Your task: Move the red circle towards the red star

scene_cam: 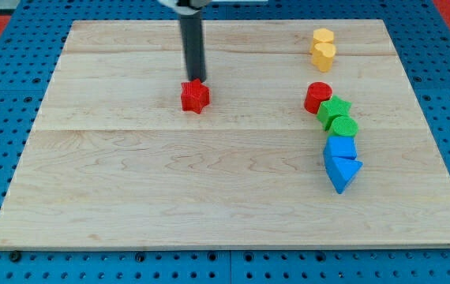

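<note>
Your wooden board (170, 189) carries: red star (195, 96), red circle (317, 98), two yellow (324, 49), two green (338, 117), two blue blocks (341, 162).

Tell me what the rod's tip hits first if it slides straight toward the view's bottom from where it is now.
My tip sits just above the red star, possibly touching already. Sliding toward the view's bottom, it would meet that star first; beyond it the wooden board looks free.

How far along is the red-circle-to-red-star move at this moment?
Done: nothing visible; the red circle sits at the view's right, touching the green star, far from the red star. In hand: my tip is just above the red star, not by the circle. Left: the whole push leftward.
</note>
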